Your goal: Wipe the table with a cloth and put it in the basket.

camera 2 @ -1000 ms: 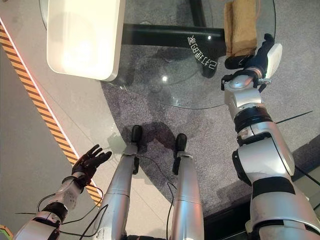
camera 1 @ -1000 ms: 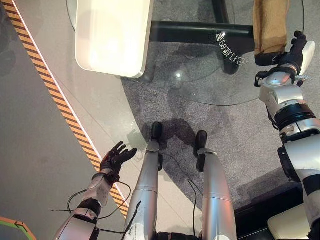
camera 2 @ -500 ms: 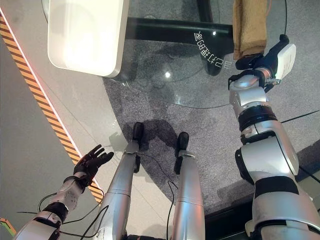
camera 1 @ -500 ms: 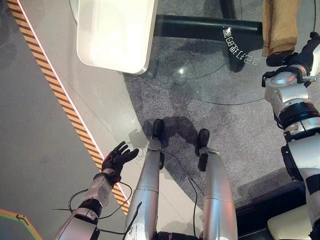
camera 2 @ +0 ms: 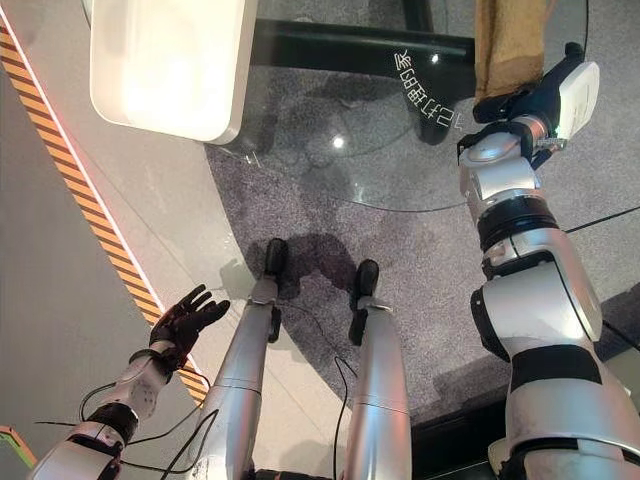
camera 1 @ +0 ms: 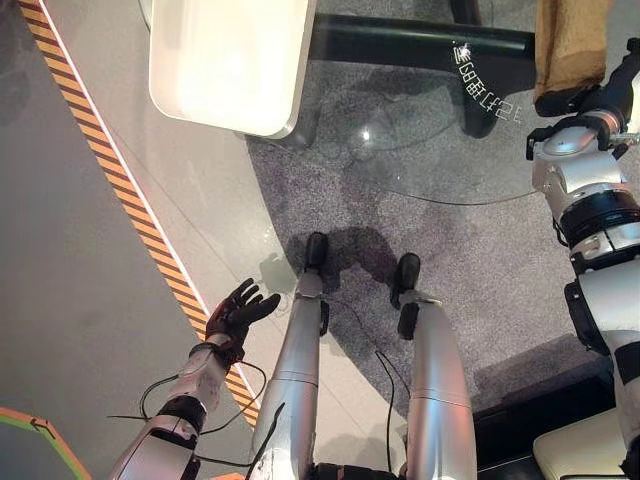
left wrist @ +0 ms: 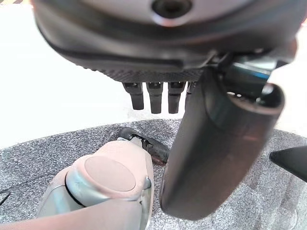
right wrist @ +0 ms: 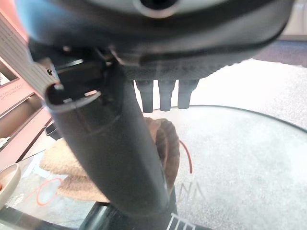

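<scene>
A tan cloth [camera 1: 570, 40] lies on the round glass table [camera 1: 440, 200] at the far right, also seen as cloth [right wrist: 64, 163] in the right wrist view. My right hand [camera 1: 598, 95] rests at the cloth's near end, fingers straight and clear of it, thumb [right wrist: 105, 143] over the bunched fabric. A white rounded rectangular container [camera 1: 230, 60] stands at the table's left side. My left hand [camera 1: 236, 310] hangs open, low on the left above the floor, holding nothing.
A black table base [camera 1: 420, 40] shows through the glass. An orange-and-black striped line [camera 1: 120, 200] runs diagonally over the floor on the left. Grey carpet [camera 1: 480, 260] lies under the table. A pale object [camera 1: 585, 450] sits at the lower right corner.
The whole picture has shifted a little, so the camera moved. My right hand stays at the cloth's near end. The left hand is nearly unchanged.
</scene>
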Tool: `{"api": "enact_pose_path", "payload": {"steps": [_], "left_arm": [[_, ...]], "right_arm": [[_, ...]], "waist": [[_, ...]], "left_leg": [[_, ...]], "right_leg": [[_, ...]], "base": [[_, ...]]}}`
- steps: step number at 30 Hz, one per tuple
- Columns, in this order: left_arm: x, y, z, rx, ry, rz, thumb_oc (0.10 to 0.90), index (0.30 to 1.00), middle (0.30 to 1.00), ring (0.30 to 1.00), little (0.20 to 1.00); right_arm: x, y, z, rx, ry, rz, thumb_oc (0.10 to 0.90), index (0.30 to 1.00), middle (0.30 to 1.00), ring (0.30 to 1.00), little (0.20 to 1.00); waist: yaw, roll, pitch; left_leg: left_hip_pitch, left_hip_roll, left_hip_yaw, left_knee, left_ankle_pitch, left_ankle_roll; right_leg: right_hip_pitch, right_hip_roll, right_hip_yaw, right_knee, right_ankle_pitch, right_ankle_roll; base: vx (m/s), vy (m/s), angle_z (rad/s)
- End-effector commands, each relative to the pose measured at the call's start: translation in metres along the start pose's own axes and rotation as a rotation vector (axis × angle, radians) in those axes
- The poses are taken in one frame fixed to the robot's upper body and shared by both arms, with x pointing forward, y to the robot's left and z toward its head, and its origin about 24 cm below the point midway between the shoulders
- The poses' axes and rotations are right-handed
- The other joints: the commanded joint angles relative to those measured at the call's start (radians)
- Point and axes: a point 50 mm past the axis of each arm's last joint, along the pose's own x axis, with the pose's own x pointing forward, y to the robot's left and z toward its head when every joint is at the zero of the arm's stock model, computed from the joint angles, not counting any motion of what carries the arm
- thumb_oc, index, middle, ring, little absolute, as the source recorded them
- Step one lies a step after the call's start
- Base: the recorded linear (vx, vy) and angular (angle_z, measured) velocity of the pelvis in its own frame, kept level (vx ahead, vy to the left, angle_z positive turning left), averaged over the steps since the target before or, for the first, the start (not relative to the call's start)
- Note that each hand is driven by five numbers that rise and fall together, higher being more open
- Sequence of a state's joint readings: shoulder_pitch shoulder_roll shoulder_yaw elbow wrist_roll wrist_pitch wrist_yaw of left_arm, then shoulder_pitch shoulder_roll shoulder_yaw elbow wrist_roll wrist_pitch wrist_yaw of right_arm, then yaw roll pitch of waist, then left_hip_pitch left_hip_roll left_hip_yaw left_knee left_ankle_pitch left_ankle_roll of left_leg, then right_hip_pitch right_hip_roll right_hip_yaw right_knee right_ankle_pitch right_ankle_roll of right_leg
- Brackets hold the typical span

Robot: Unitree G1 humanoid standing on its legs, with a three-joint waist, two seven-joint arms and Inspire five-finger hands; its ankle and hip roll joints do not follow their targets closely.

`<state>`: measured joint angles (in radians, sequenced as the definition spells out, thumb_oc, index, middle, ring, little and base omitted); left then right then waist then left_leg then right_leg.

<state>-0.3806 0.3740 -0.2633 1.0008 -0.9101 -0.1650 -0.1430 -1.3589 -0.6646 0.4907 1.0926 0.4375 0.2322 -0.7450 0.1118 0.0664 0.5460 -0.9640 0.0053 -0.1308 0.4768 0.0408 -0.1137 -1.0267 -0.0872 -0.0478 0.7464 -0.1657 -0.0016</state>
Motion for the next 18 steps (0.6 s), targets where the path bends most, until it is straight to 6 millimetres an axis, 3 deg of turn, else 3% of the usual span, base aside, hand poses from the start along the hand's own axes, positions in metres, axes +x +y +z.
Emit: {"api": "enact_pose_path", "payload": {"steps": [1, 6, 18], "left_arm": [[-0.0160, 0.0177, -0.0237, -0.022, 0.032, 0.057, 0.800, 0.900, 0.900, 0.900, 0.900], [-0.0155, 0.0170, -0.0236, -0.020, 0.035, 0.055, 0.800, 0.900, 0.900, 0.900, 0.900], [-0.0175, 0.0163, -0.0281, -0.022, 0.035, 0.049, 0.800, 0.900, 0.900, 0.900, 0.900]], "right_arm": [[0.0200, -0.0448, 0.0493, 0.019, -0.178, -0.144, 0.800, 0.900, 0.900, 0.900, 0.900], [0.0209, -0.0446, 0.0499, 0.020, -0.178, -0.130, 0.800, 0.900, 0.900, 0.900, 0.900], [0.0180, -0.0356, 0.0500, 0.236, -0.118, -0.031, 0.800, 0.900, 0.900, 0.900, 0.900]], "waist": [[0.000, 0.047, -0.026], [0.003, 0.050, -0.026], [0.007, 0.052, -0.026]], "left_leg": [[-0.008, -0.052, 0.090, 0.085, -0.114, 0.110], [-0.013, -0.052, 0.090, 0.085, -0.111, 0.110], [-0.018, -0.052, 0.091, 0.080, -0.109, 0.108]], "right_leg": [[0.033, 0.028, -0.075, -0.087, 0.025, -0.034], [0.028, 0.025, -0.076, -0.087, 0.028, -0.033], [0.019, 0.024, -0.079, -0.081, 0.022, -0.037]], "base": [[0.00, 0.000, 0.00], [0.00, 0.000, 0.00], [0.00, 0.000, 0.00]]}}
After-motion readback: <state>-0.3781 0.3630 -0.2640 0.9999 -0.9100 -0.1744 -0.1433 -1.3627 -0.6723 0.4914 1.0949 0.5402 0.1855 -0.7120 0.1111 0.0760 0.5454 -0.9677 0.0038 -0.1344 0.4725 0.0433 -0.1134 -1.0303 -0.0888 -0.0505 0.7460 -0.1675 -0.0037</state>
